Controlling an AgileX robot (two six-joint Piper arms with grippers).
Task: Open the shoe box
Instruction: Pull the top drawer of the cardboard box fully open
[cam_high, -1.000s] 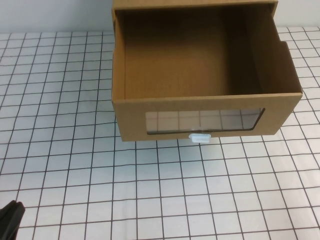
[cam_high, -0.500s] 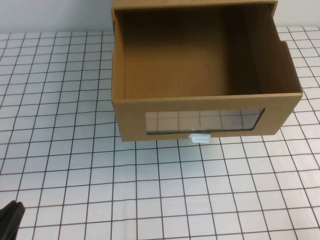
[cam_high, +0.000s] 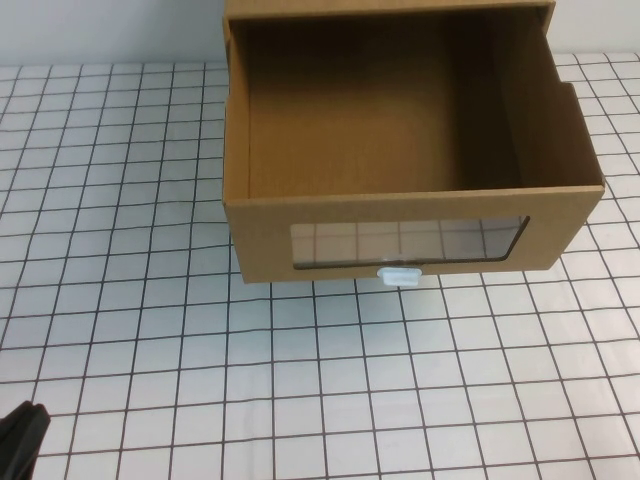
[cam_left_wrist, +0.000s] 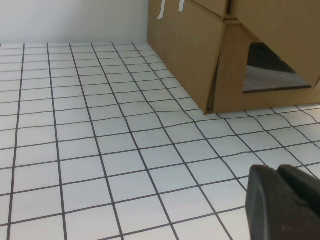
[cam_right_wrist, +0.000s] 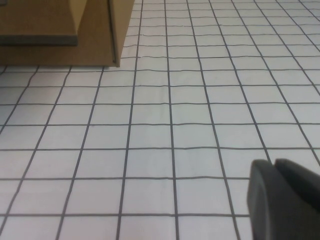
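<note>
The brown cardboard shoe box (cam_high: 400, 150) stands at the back middle of the table with its drawer pulled out toward me. The drawer is empty inside. Its front panel has a clear window (cam_high: 408, 241) and a small white pull tab (cam_high: 399, 274). The box also shows in the left wrist view (cam_left_wrist: 225, 55) and a corner of it in the right wrist view (cam_right_wrist: 65, 32). My left gripper (cam_left_wrist: 282, 200) is shut and holds nothing, low at the near left corner (cam_high: 20, 435), far from the box. My right gripper (cam_right_wrist: 280, 197) is shut, empty, over bare table, outside the high view.
A white cloth with a black grid (cam_high: 150, 330) covers the table. A pale wall (cam_high: 100, 30) runs along the back edge. Two white tape strips (cam_left_wrist: 170, 7) hang on the box's side.
</note>
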